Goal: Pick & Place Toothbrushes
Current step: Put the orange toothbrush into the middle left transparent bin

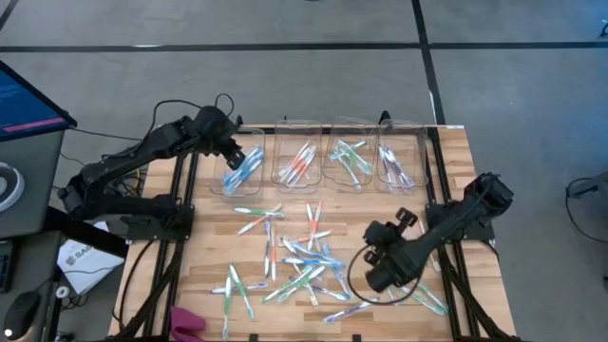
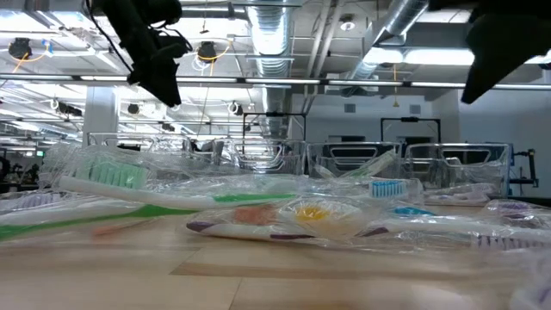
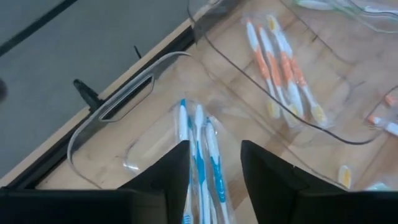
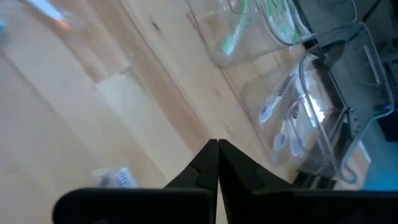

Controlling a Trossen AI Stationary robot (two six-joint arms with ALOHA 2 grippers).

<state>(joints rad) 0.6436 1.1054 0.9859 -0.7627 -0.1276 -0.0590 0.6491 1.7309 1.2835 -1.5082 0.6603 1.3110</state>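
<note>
Wooden worktop (image 1: 209, 256) carries a row of 4 clear plastic bins along its far edge. From left to right these hold blue toothbrushes (image 1: 243, 171), orange toothbrushes (image 1: 298, 163), green toothbrushes (image 1: 348, 160) and purple toothbrushes (image 1: 394, 168). A scatter of loose toothbrushes (image 1: 299, 258) of mixed colours lies on the worktop in front of the bins, most near the middle.

Left claw (image 1: 235, 152) hangs over the leftmost bin (image 3: 109, 121); in its wrist view the fingers (image 3: 165, 180) stand apart, nothing between them, blue brushes lying in the bin below. Right claw (image 4: 217, 155) is over the loose brushes at the worktop's right front, fingers pressed together tip to tip, with no brush seen between them.

A pink object (image 1: 187, 321) lies at the front left edge.
</note>
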